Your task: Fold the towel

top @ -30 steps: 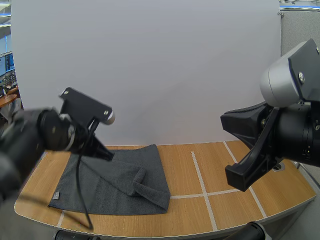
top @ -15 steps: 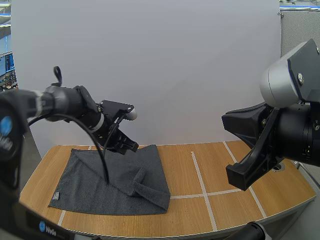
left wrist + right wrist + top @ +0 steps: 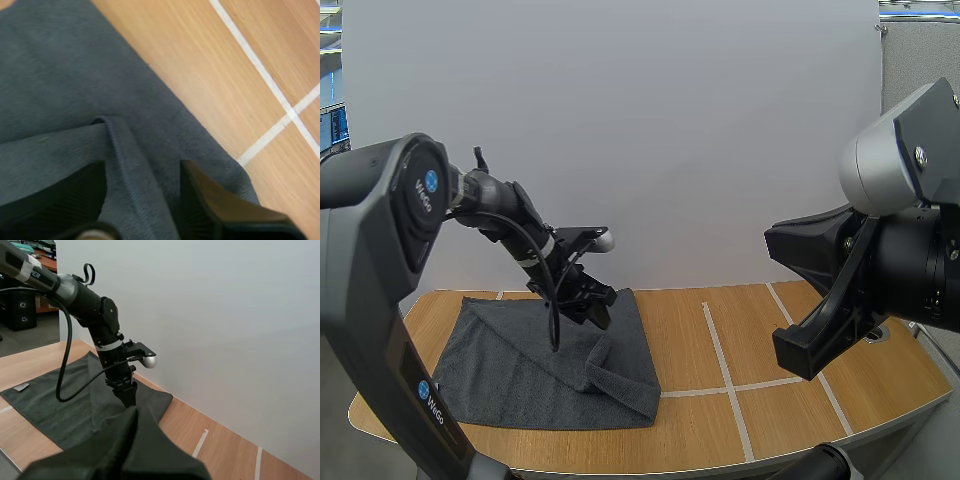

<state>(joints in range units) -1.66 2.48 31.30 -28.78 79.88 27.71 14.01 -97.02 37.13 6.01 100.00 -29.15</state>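
Note:
A dark grey towel (image 3: 510, 365) lies spread on the left half of the wooden table (image 3: 800, 400). One edge is turned over into a raised fold (image 3: 603, 352) near its right side. My left gripper (image 3: 592, 305) hangs low over the towel's far right part. In the left wrist view it (image 3: 142, 200) stands open, and the fold's ridge (image 3: 116, 145) runs up between the ribbed fingers (image 3: 75, 200). My right arm (image 3: 880, 260) is raised at the right, away from the towel. Its gripper (image 3: 132, 415) is shut into one dark wedge and holds nothing.
White tape lines (image 3: 720, 362) cross the bare right half of the table. A small label (image 3: 21, 387) sits at the towel's near left corner. A plain white wall (image 3: 670, 150) stands behind the table's far edge.
My left arm has swung in from the left and come down over the towel's right part near the fold, and its fingers now stand apart. The right arm has not moved.

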